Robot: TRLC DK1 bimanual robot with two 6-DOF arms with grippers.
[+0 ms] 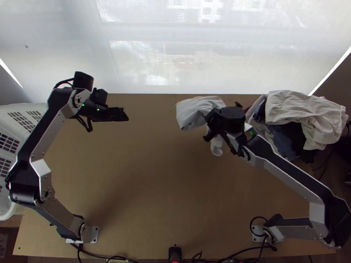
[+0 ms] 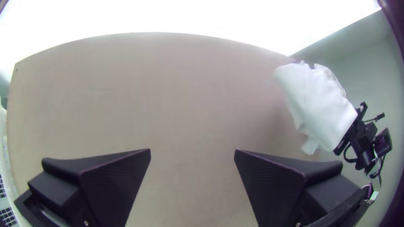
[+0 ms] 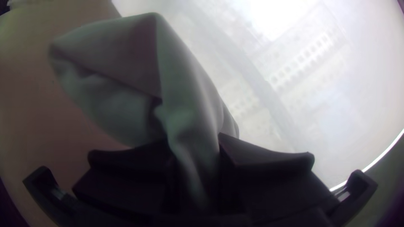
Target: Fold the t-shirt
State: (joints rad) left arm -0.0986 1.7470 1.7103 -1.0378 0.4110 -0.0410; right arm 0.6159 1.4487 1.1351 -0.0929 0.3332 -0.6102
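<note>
A bunched white t-shirt [image 1: 193, 113] hangs from my right gripper [image 1: 209, 125] over the table's far right half. In the right wrist view the cloth [image 3: 185, 105] is pinched between the two fingers of that gripper [image 3: 195, 155], with loose folds rising above them. Over the far left of the table my left gripper [image 1: 123, 115] is apart from the cloth. In the left wrist view this gripper [image 2: 192, 153] stands open with nothing between its fingers, and the white shirt [image 2: 315, 105] shows beside the other arm.
A pile of clothes, beige cloth [image 1: 302, 114] on top of dark pieces, lies at the table's right far corner. A white plastic basket [image 1: 17, 114] stands along the left side. Bare wooden table [image 1: 145, 175] lies between the arms, with cables along its near edge.
</note>
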